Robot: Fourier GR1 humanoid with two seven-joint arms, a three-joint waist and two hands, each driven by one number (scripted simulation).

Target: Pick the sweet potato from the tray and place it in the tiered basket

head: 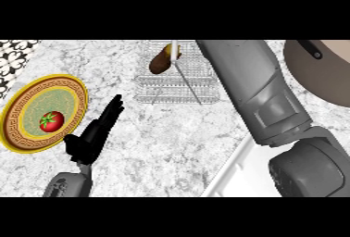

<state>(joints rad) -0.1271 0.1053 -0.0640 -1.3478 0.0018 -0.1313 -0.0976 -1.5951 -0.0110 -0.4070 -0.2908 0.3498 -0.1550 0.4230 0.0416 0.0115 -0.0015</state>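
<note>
Right forearm (273,106) hides its hand, fingers cannot tell. Sweet potato (161,59) in tiered basket (174,88); withdrawing could snag wire. Left hand (92,134) fingers straight.

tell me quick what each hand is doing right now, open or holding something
left hand: open, fingers straight, holding nothing, beside the plate.
right hand: not visible; only its grey forearm shows, reaching toward the tiered basket, so it cannot be told.

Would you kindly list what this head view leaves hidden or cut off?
- Right hand: hidden beyond its own forearm, so its fingers cannot be read.
- Sweet potato: partly behind the tiered basket wires and pole; its resting place is unclear.
- Tray: cut off by the lower edge and covered by the arm.
- Round object, top right: cropped, unidentifiable.
</note>
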